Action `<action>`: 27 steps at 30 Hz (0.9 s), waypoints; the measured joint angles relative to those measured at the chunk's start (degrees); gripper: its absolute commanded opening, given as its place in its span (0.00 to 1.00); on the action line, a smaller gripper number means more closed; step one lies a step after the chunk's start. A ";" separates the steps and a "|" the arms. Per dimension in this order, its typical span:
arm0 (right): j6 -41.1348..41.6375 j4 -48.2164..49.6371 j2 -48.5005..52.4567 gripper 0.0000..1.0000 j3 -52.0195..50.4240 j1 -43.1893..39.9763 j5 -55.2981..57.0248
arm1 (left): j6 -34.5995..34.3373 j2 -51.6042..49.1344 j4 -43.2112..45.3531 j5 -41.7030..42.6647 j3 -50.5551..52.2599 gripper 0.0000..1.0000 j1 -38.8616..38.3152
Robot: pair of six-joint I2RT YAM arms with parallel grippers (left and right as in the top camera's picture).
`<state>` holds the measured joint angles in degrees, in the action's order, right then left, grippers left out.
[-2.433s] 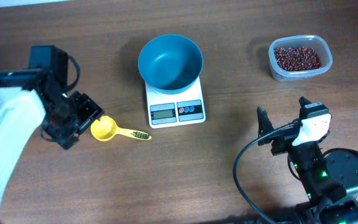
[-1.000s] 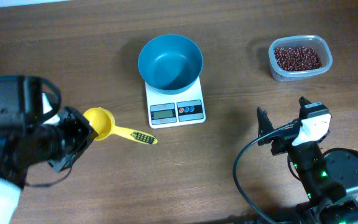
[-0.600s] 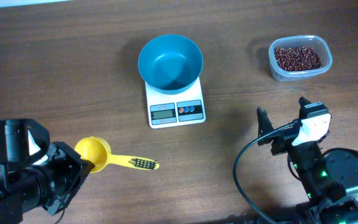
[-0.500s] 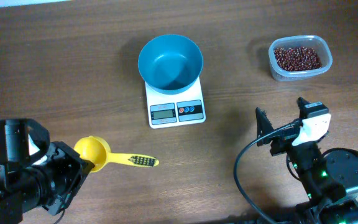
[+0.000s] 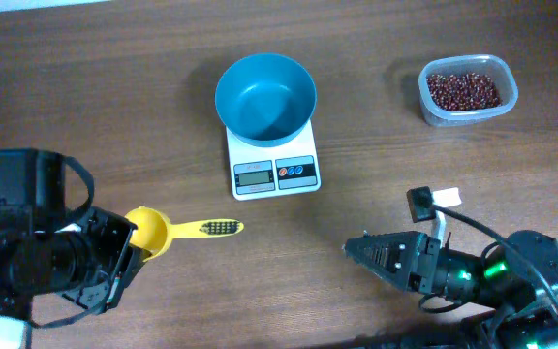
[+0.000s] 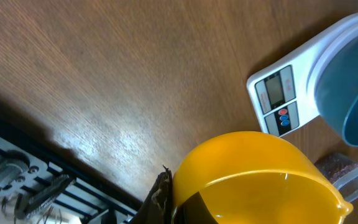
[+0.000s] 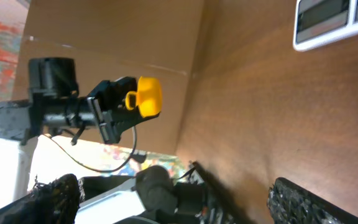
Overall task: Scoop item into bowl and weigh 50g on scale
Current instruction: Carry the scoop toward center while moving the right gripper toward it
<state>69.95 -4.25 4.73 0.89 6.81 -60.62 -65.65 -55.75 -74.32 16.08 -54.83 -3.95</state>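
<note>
The blue bowl stands empty on the white scale at the middle back. The beans fill a clear tub at the back right. My left gripper is at the front left, shut on the cup end of an empty yellow scoop whose handle points right. The left wrist view has the scoop against one of the fingers, with the scale and bowl beyond. My right gripper stands open and empty at the front right, pointing left at the scoop.
The clear tub sits near the table's right back corner. A cable loops by the right arm. Bare wood lies between the two grippers in front of the scale.
The left gripper picked the scoop up beside the scale and carried it to the front left. The right arm has swung down from pointing away to pointing left, still open.
</note>
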 measured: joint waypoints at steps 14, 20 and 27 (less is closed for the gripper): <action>-7.45 -2.16 0.11 0.99 0.33 0.00 -4.48 | -1.77 -7.54 2.78 1.27 0.00 0.00 -8.76; -8.50 -2.16 0.09 0.99 3.56 0.00 -7.61 | -4.07 -10.16 6.43 1.29 0.00 0.00 -11.41; -11.58 -3.69 5.29 1.00 7.32 0.00 2.14 | -4.09 -10.21 7.39 1.27 0.00 0.00 -11.76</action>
<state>58.37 -7.94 10.02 8.21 6.81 -58.48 -69.73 -65.95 -66.94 17.34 -54.83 -15.70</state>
